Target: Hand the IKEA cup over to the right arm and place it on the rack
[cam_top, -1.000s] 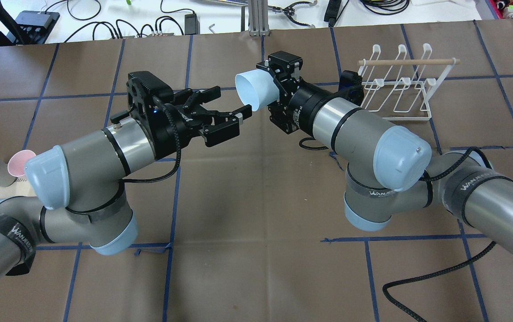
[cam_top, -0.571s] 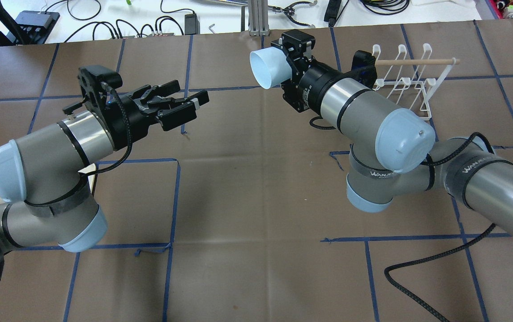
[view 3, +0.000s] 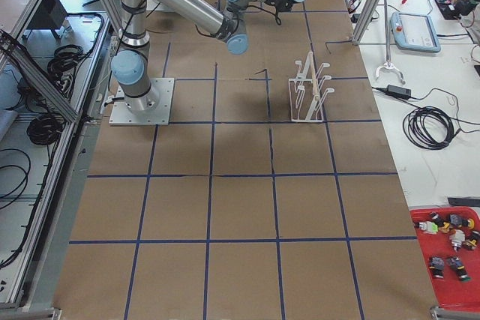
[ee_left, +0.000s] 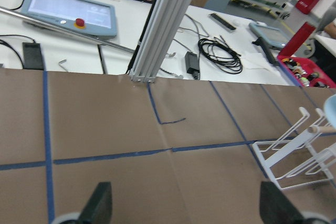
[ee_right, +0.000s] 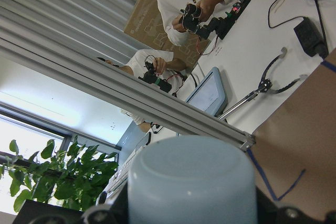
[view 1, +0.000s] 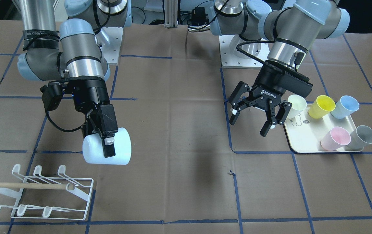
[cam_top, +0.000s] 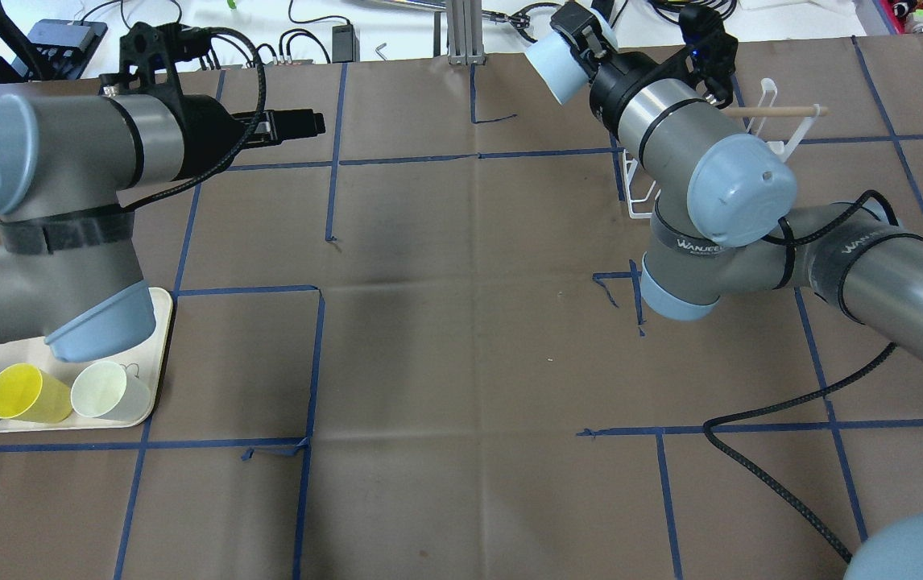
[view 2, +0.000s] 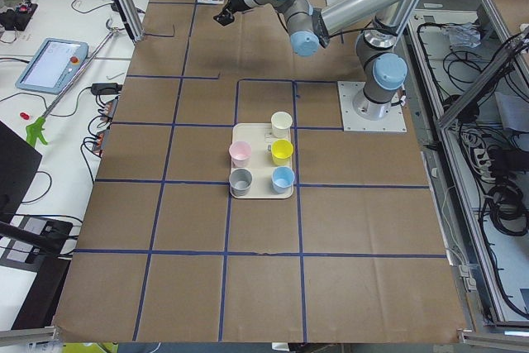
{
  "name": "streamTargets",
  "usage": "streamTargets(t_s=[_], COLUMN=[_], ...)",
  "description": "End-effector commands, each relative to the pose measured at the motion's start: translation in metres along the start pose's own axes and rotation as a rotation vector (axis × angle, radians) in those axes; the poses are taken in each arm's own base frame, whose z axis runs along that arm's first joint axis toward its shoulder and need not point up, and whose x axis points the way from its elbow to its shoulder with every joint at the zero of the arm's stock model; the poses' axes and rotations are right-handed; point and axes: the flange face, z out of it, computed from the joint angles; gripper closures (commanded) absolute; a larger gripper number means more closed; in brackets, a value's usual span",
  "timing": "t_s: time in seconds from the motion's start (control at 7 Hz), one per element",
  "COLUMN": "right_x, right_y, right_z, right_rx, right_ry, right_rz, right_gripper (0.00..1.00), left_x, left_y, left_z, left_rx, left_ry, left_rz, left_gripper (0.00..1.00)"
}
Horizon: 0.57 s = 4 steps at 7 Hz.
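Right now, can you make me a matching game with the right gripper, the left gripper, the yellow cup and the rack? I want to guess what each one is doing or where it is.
Things:
1. right gripper
2. left gripper
3. yellow cup
4. rack

States or places:
A. standing on the cream tray
B. no cup on its prongs
C. shut on a pale blue cup, held sideways
D. open, holding nothing

Right pairs: 1-C, 2-D, 3-A, 4-B
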Motion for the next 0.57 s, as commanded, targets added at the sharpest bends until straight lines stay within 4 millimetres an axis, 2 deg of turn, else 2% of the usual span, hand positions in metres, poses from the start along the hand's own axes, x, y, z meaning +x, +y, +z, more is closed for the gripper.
streamTargets(t_s=[0.0,0.14,0.29,0.43], right_x=[0.019,0.024,0.038,0.061], right_y=[-0.029,-0.055,-0.073,-0.088], right_z=[0.005,0.007,0.027,0.055], right_rx=[0.089,0.13,0.141,0.168], right_ry=[0.1,0.131,0.154,0.177], right_rz=[-0.414,-0.545,-0.639,-0.708], right_gripper=[0.85,0.85,0.85,0.85], left_x=[0.018,0.023,0.025,0.028], left_y=[-0.018,-0.016,-0.013,-0.002], left_z=[-0.024,-0.044,-0.063,-0.078], left_rx=[-0.373,-0.543,-0.657,-0.683], left_ry=[-0.242,-0.25,-0.284,-0.307], left_rz=[-0.007,-0.04,-0.049,-0.043], left_gripper=[0.01,0.01,0.01,0.01])
